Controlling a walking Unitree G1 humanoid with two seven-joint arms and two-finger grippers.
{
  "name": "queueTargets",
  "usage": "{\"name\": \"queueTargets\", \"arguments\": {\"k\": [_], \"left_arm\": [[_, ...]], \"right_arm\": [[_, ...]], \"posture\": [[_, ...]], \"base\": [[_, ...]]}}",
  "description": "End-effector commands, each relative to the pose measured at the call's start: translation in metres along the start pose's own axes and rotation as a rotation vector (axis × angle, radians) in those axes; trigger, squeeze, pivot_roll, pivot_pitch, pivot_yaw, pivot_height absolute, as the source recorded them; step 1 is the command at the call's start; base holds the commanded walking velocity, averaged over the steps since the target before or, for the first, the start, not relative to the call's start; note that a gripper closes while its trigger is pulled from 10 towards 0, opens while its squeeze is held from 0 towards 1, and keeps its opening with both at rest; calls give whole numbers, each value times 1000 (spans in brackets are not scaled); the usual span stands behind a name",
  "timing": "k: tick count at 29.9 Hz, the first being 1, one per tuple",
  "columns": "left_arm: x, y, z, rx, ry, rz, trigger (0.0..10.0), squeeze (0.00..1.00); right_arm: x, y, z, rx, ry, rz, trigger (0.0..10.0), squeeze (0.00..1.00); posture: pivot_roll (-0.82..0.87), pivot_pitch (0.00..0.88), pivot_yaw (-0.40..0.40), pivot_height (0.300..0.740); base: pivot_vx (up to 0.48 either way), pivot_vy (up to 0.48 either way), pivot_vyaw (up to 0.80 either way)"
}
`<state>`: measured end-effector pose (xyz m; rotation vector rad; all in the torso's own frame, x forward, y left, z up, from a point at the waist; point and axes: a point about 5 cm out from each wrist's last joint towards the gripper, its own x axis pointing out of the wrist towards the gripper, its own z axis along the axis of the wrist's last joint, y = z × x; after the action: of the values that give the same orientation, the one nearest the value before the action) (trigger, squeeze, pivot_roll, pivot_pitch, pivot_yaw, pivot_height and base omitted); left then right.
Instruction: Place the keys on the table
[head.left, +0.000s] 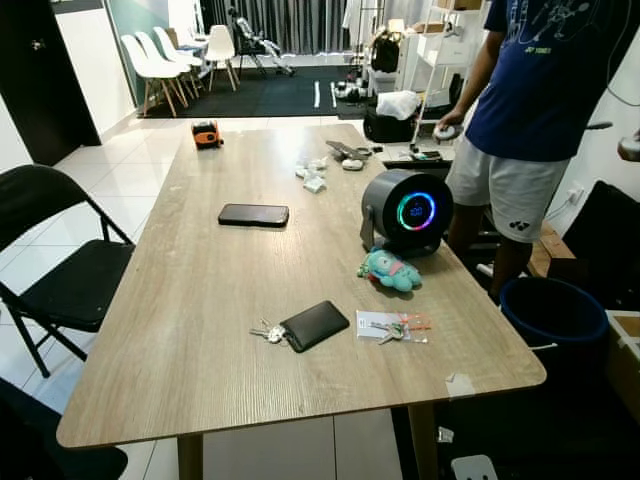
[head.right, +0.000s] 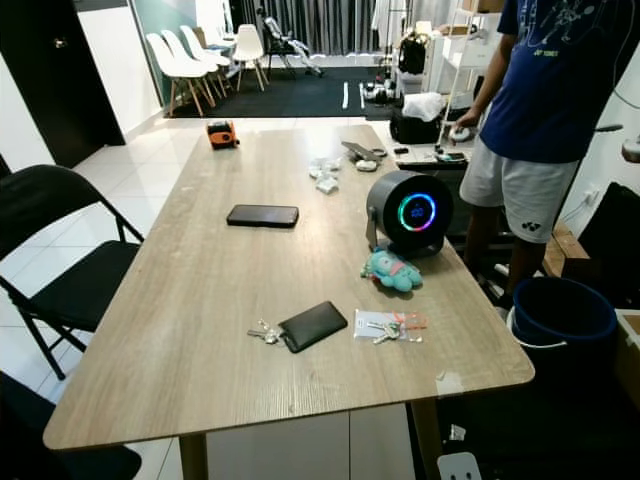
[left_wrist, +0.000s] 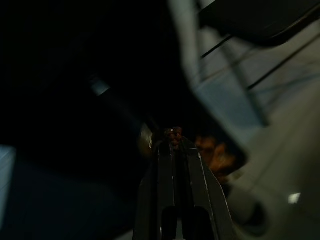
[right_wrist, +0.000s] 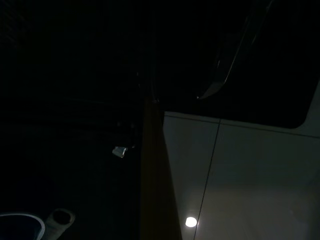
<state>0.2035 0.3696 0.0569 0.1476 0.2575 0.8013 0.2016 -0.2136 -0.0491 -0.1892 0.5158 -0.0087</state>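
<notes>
Nearest me, on the table (head.left: 200, 330), lie the keys (head.left: 268, 333) beside a black wallet (head.left: 314, 325). My left gripper (left_wrist: 173, 134) hangs low, fingers pressed together; the right's state I cannot tell.

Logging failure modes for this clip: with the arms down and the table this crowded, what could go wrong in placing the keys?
1. The left gripper is shut on something small and reddish, too dim to identify; it may not be the keys.
2. The near table edge already carries a wallet, a key bunch and a card with keys; a drop there could knock them.
3. A person stands by the table's right side, near any reach.
</notes>
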Motion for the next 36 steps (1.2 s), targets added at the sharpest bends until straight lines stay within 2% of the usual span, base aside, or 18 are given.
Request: {"name": "queueTargets", "arguments": {"k": [1, 3, 7, 8, 9, 10, 12, 13, 14, 17, 21, 25, 26, 28, 32, 33, 35, 36], "left_arm": [[3, -2, 24, -22, -79, -90, 10000, 0], [2, -20, 51, -115, -146, -279, 10000, 0], [0, -25, 58, -138, -160, -330, 10000, 0], [-10, -43, 78, -191, -198, -508, 10000, 0], [-16, -51, 85, -211, -209, -585, 10000, 0], [-16, -51, 85, -211, -209, -585, 10000, 0], [-37, -75, 100, -215, -242, -791, 10000, 0], [-37, -75, 100, -215, -242, -791, 10000, 0], [-55, -92, 107, -206, -256, -936, 10000, 0], [-59, -94, 108, -205, -256, -963, 10000, 0], [-103, -129, 119, -211, -266, -1213, 10000, 0], [-124, -151, 119, -156, -272, -1261, 10000, 0], [-124, -151, 119, -156, -272, -1261, 10000, 0], [-136, -164, 119, -98, -296, -1277, 10000, 0], [-152, -178, 122, -86, -322, -1305, 10000, 0], [-157, -184, 124, -99, -324, -1298, 10000, 843], [-157, -184, 124, -99, -324, -1298, 10000, 843], [-161, -189, 126, -123, -321, -1293, 10000, 1000]], "right_arm": [[-1, 0, -2, -4, 11, 5, 10000, 0], [0, 1, -1, -6, 11, 9, 10000, 0], [0, 1, -1, -7, 11, 9, 10000, 0], [1, 0, -1, -9, 12, 10, 10000, 0], [1, 0, -1, -9, 13, 11, 10000, 0], [1, 0, -1, -9, 13, 11, 10000, 0], [1, 0, 0, -9, 12, 10, 10000, 0], [1, 0, 0, -9, 12, 10, 10000, 0], [1, 0, 0, -9, 10, 8, 10000, 0], [1, 0, 0, -9, 9, 7, 10000, 0], [-1, -1, -3, -6, 16, 3, 10000, 0], [-1, 0, -3, -6, 16, 3, 10000, 0], [-1, 0, -3, -6, 16, 3, 10000, 0], [0, 0, -2, -6, 16, 4, 10000, 0], [0, 1, -1, -7, 13, 6, 10000, 0], [0, 1, -1, -7, 13, 7, 10000, 0], [0, 1, -1, -7, 13, 7, 10000, 0], [1, 1, -1, -8, 14, 9, 10000, 0]], "posture": [[96, 114, 44, 740], [98, 113, 42, 740], [98, 113, 42, 740], [100, 110, 39, 740], [100, 110, 39, 740], [100, 110, 39, 740], [95, 110, 44, 740], [95, 110, 44, 740], [94, 110, 44, 740], [94, 110, 44, 740], [88, 113, 47, 740], [87, 114, 45, 740], [87, 114, 45, 740], [87, 112, 44, 740], [86, 113, 43, 740], [86, 113, 43, 740], [86, 113, 43, 740], [92, 113, 41, 740]], "base": [[0, 0, 0], [0, 0, 0], [0, 0, 0], [0, 0, 0], [0, 0, 0], [0, 0, 0], [0, 0, 0], [0, 0, 0], [0, 0, 0], [0, 0, 0], [0, 0, 0], [0, 0, 0], [0, 0, 0], [0, 0, 0], [0, 0, 0], [0, 0, 0], [0, 0, 0], [0, 0, 0]]}}
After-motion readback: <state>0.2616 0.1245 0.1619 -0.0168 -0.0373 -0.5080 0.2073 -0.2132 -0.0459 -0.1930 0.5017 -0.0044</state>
